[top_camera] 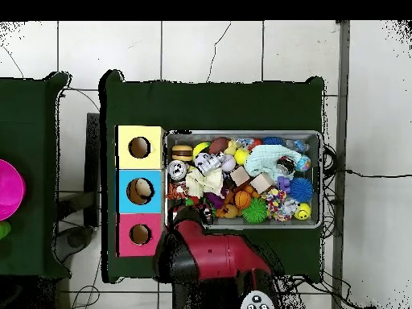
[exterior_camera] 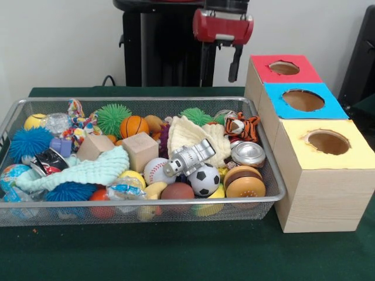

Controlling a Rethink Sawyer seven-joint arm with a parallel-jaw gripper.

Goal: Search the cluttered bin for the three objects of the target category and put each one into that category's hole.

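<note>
The silver wire-mesh bin (exterior_camera: 266, 153) is full of toys and also shows in the overhead view (top_camera: 315, 138). An orange toy with black tiger stripes (exterior_camera: 242, 126) lies at its back right corner, near the boxes; it also shows in the overhead view (top_camera: 180, 191). A pale yellow curved toy (exterior_camera: 155, 189) lies at the front, half under balls. My gripper (exterior_camera: 220, 69) hangs open and empty above the bin's back right corner, well above the tiger toy. In the overhead view the red arm (top_camera: 219, 253) hides most of the gripper.
Three wooden boxes stand right of the bin, with holes in a red top (exterior_camera: 284, 67), a blue top (exterior_camera: 303, 100) and a yellow top (exterior_camera: 328, 141). The bin also holds sports balls, spiky balls, a wooden cube (exterior_camera: 140, 150), a toy burger (exterior_camera: 245, 181) and cloths.
</note>
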